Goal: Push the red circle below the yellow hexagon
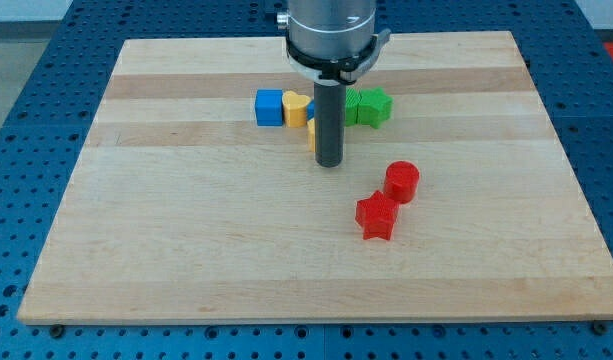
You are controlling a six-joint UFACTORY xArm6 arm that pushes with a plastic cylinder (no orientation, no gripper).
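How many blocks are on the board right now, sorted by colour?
Blue: 2, a cube and a sliver showing beside the rod
Yellow: 2, a heart-like block and a sliver showing beside my tip
Green: 2, a block and a star
Red: 2, the circle and a star
Total: 8 visible; the rod may hide more.

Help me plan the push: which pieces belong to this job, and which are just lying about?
Job: red circle; yellow hexagon, mostly hidden behind the rod; my tip.
Lying about: red star, blue blocks, yellow heart, green blocks.
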